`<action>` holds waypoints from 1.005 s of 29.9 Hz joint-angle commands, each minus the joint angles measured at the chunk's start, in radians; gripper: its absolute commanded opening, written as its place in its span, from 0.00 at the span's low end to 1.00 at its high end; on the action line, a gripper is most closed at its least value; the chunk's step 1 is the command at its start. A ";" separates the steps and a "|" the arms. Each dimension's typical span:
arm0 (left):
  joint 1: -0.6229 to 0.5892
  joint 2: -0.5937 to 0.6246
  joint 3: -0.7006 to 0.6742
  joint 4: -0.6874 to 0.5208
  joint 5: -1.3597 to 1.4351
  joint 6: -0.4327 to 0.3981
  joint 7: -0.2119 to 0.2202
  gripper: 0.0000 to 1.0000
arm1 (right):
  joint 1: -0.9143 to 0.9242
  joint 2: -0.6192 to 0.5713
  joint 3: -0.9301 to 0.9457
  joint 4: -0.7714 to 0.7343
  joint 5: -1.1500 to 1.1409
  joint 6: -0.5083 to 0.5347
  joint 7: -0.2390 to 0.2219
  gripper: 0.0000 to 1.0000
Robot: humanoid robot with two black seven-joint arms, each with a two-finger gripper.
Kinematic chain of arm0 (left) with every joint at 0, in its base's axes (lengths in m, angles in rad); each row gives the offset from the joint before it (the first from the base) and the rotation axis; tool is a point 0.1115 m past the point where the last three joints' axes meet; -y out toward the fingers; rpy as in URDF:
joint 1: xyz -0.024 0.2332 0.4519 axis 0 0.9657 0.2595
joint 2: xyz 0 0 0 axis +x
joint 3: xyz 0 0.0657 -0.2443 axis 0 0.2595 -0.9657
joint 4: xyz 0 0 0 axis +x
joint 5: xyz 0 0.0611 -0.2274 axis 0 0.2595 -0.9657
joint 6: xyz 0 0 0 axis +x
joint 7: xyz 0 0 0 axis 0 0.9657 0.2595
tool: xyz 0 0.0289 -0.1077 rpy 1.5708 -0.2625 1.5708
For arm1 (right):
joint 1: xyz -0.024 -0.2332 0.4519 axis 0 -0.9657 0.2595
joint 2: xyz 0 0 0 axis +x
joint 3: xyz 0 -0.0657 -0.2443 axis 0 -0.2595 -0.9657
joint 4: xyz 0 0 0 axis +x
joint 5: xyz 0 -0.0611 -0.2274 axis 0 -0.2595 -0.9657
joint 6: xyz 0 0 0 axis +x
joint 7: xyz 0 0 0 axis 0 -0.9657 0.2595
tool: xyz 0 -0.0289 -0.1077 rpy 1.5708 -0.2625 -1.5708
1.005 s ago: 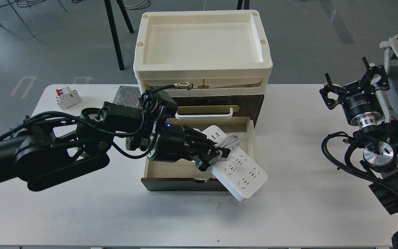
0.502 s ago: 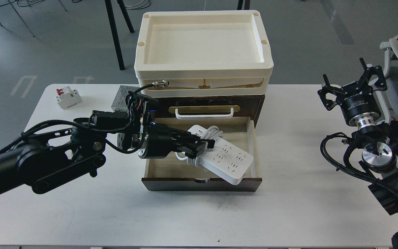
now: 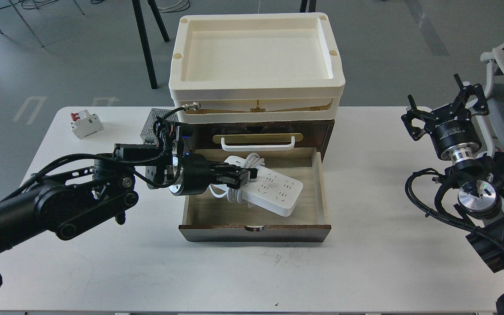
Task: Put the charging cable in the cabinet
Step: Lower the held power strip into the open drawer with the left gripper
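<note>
The charging cable point(image 3: 276, 191), a flat white power strip with its cord coiled round the middle, is held slanted inside the open drawer of the dark brown cabinet point(image 3: 254, 233). Its left end is tilted up and its right end is held above the pale wood drawer floor. My left gripper point(image 3: 241, 176) reaches in over the drawer's left wall and is shut on the strip at the coiled cord. My right gripper point(image 3: 442, 105) is open and empty, raised off the table's right edge, far from the cabinet.
A cream plastic tray point(image 3: 256, 89) sits on top of the cabinet. The closed upper drawer has a white bar handle point(image 3: 258, 143). A perforated metal box point(image 3: 155, 119) and a small white circuit breaker point(image 3: 85, 124) lie on the white table point(image 3: 365, 262) at the back left.
My left gripper has pulled back to the left and lowered. The power strip went from overhanging the drawer's front right corner to being held wholly inside the drawer. The right arm barely moved.
</note>
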 commanded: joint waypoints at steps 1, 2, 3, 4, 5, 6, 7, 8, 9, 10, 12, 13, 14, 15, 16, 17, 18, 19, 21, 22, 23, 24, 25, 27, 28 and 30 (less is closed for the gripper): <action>0.000 -0.023 0.005 0.042 0.000 0.000 0.011 0.05 | 0.001 0.002 -0.001 -0.001 0.000 0.000 0.000 1.00; 0.002 -0.028 0.008 0.055 0.000 0.002 0.017 0.05 | 0.001 0.002 -0.001 -0.001 0.000 0.000 0.000 1.00; 0.002 -0.031 0.010 0.069 0.001 0.002 0.018 0.05 | 0.001 0.002 -0.001 -0.001 0.000 0.000 0.000 1.00; 0.003 -0.037 0.011 0.080 0.003 0.003 0.022 0.06 | 0.001 0.002 -0.001 -0.001 0.000 0.000 0.001 1.00; 0.006 -0.044 0.014 0.086 0.004 0.003 0.023 0.06 | 0.001 0.002 -0.001 -0.001 0.000 0.000 0.000 1.00; 0.010 -0.052 0.014 0.088 0.004 0.002 0.023 0.07 | 0.001 0.002 -0.003 -0.001 0.000 0.000 0.000 1.00; 0.010 -0.057 0.014 0.088 0.004 0.000 0.023 0.07 | 0.001 0.000 -0.003 -0.001 0.000 0.000 0.000 1.00; 0.010 -0.058 0.014 0.089 0.004 0.000 0.025 0.07 | 0.003 0.002 -0.001 -0.001 0.000 0.000 0.000 1.00; 0.008 -0.058 0.014 0.092 0.003 0.000 0.028 0.08 | 0.003 0.000 -0.003 -0.001 0.000 0.000 0.001 1.00; 0.008 -0.058 0.014 0.098 0.003 0.000 0.032 0.09 | 0.001 0.002 -0.003 -0.001 0.000 0.000 0.000 1.00; 0.008 -0.058 0.014 0.131 0.003 0.000 0.040 0.10 | 0.001 0.002 -0.003 -0.001 0.000 0.000 0.001 1.00; 0.008 -0.060 0.014 0.149 0.001 0.000 0.040 0.10 | 0.001 0.002 -0.003 -0.001 0.000 0.000 0.000 1.00; 0.008 -0.060 0.014 0.163 0.001 0.000 0.040 0.11 | 0.001 0.002 -0.003 -0.001 0.000 0.000 0.000 1.00; 0.008 -0.060 0.014 0.170 0.001 0.000 0.040 0.11 | 0.001 0.002 -0.003 -0.001 0.000 0.000 0.000 1.00; 0.008 -0.060 0.014 0.171 0.001 0.000 0.040 0.13 | 0.001 0.000 -0.003 0.000 0.000 0.000 0.000 1.00; 0.010 -0.061 0.014 0.171 0.001 0.000 0.040 0.18 | 0.001 0.002 -0.003 0.000 0.000 0.000 0.000 1.00; 0.011 -0.067 0.014 0.169 0.001 -0.002 0.040 0.26 | 0.001 0.000 -0.003 -0.001 0.000 0.000 0.000 1.00; 0.011 -0.071 0.014 0.164 0.001 -0.002 0.042 0.40 | 0.001 0.000 -0.003 -0.001 0.000 0.000 0.000 1.00; 0.013 -0.072 0.014 0.158 0.003 0.000 0.042 0.59 | 0.001 0.002 -0.003 -0.001 0.000 0.000 0.000 1.00; 0.013 -0.072 0.014 0.158 0.003 0.000 0.043 0.59 | 0.001 0.002 -0.003 -0.001 -0.001 0.000 0.000 1.00; 0.011 -0.072 0.014 0.158 0.003 -0.002 0.042 0.60 | 0.001 0.000 -0.003 -0.001 0.000 0.000 0.000 1.00; 0.011 -0.072 0.013 0.157 0.001 -0.003 0.040 0.61 | 0.001 0.000 -0.003 0.000 0.000 0.000 0.000 1.00; 0.011 -0.071 0.013 0.154 0.001 -0.003 0.040 0.64 | 0.001 0.002 -0.003 0.000 0.000 0.000 0.000 1.00; 0.011 -0.066 0.013 0.126 0.001 -0.008 0.032 0.68 | 0.001 0.002 -0.003 0.000 -0.001 0.000 0.000 1.00; 0.013 -0.058 0.013 0.103 0.001 -0.008 0.031 0.69 | 0.001 0.000 -0.003 0.000 0.000 0.000 0.000 1.00; 0.014 -0.052 0.004 0.051 0.000 -0.008 0.029 0.73 | 0.001 0.000 -0.003 0.000 0.000 0.000 0.000 1.00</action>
